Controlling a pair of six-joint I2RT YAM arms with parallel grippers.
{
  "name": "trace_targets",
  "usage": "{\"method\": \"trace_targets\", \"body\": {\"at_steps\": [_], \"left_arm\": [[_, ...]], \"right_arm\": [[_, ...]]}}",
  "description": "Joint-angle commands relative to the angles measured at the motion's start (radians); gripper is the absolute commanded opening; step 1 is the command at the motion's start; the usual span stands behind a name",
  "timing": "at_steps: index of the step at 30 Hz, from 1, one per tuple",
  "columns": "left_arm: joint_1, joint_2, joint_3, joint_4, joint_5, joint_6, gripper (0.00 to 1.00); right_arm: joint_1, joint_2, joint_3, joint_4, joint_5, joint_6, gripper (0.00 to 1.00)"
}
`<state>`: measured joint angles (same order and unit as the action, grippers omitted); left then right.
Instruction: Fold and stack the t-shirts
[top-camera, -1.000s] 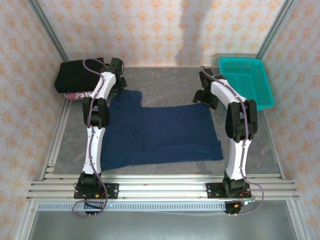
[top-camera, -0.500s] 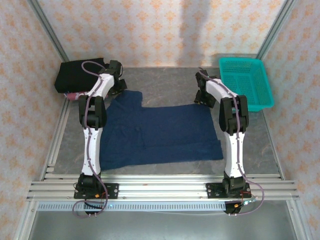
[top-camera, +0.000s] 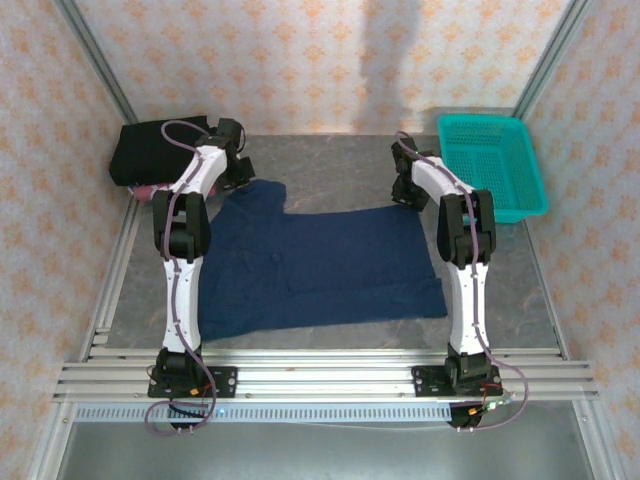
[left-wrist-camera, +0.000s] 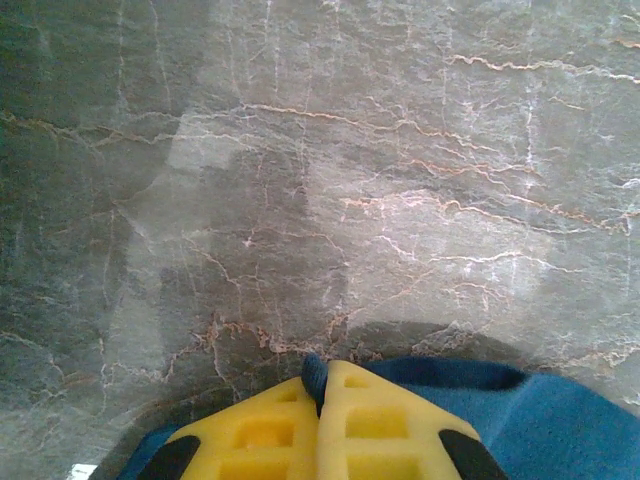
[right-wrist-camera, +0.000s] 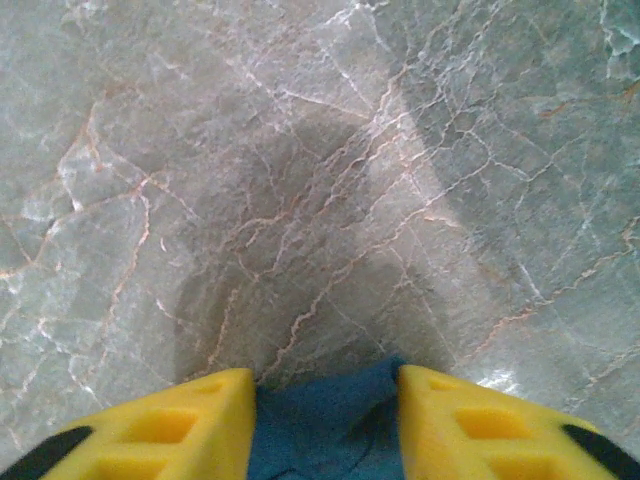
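On the grey marbled counter (top-camera: 330, 160), the navy t-shirt (top-camera: 320, 265) lies spread flat between the two arms, one sleeve reaching toward the far left. The left tool (left-wrist-camera: 320, 378) is clenched on a small fold of blue cloth at the far left corner, by that sleeve. The right tool (right-wrist-camera: 325, 378) stands astride the far right corner, its yellow fingers (right-wrist-camera: 180, 420) apart with cloth between them and not yet pinching.

The cloth looks light, thin and limp. It will likely sag and drag rather than keep a shape, so it wants taking at two corners of one edge and lifting evenly.

A black t-shirt (top-camera: 150, 150) sits bundled at the far left with some pink cloth (top-camera: 150, 190) showing beneath it. A teal basket (top-camera: 495, 165) stands at the far right.
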<state>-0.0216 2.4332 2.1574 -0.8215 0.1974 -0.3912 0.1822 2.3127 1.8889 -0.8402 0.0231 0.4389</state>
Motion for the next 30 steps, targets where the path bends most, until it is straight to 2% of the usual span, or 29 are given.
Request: {"method": "trace_targets", "body": {"at_steps": [1, 6, 8, 20, 30], "left_arm": [[-0.007, -0.068, -0.008, -0.032, 0.002, 0.020, 0.00], [-0.011, -0.106, -0.022, -0.033, 0.002, 0.022, 0.00], [-0.010, -0.132, -0.034, -0.031, 0.002, 0.022, 0.00], [-0.015, -0.375, -0.305, 0.050, -0.010, 0.030, 0.00], [-0.032, -0.579, -0.516, 0.098, 0.014, 0.017, 0.00]], "right_arm": [[-0.012, 0.047, 0.010, -0.011, 0.040, 0.001, 0.31], [-0.015, 0.024, -0.004, 0.023, 0.043, -0.006, 0.05], [-0.015, -0.005, -0.025, 0.051, 0.033, -0.011, 0.00], [-0.015, -0.195, -0.150, 0.116, 0.004, -0.089, 0.00], [-0.015, -0.331, -0.283, 0.139, 0.031, -0.147, 0.00]]}}
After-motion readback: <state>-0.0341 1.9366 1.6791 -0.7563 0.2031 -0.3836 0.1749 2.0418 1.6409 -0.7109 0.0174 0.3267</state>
